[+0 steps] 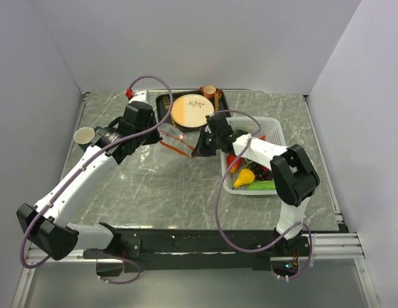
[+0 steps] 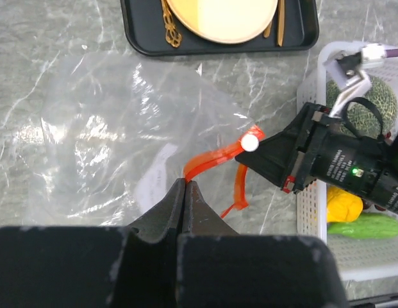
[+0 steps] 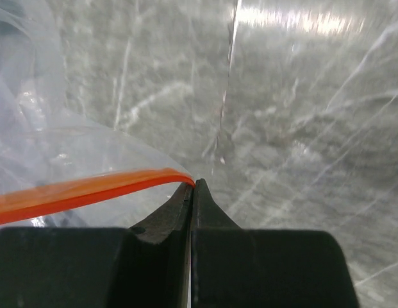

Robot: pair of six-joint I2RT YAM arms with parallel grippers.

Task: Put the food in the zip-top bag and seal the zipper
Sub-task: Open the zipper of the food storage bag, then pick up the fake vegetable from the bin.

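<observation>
While both arms leaned over the grey marble-look table (image 1: 166, 192), the clear floppy plastic zip-top bag (image 2: 109, 128) hung between them by its zipper edge, just in front of the black tray (image 2: 138, 38) and right beside the white plastic mesh basket (image 2: 311, 212). The left gripper (image 2: 186, 187) was clamped tight on the thin orange-red zipper strip (image 2: 215, 157), and the right gripper (image 3: 193, 186) was pinched down on the same strip a bit further along. None of the toy food looked bagged yet: the round green melon (image 2: 368, 102), yellow pear (image 2: 343, 206) and green cucumber (image 2: 365, 226) all sat in the basket.

My guess was they were trying to get the mouth open. Honestly, I couldn't tell if each pinch had one lip or both layers, and that's the whole game. With both layers caught, pulling only stretches the strip. I'd have eased the two pinches apart slowly, lifted slightly so the film didn't drag, and kept the opening turned toward the basket, since that floppy plastic would sag shut at once.
</observation>
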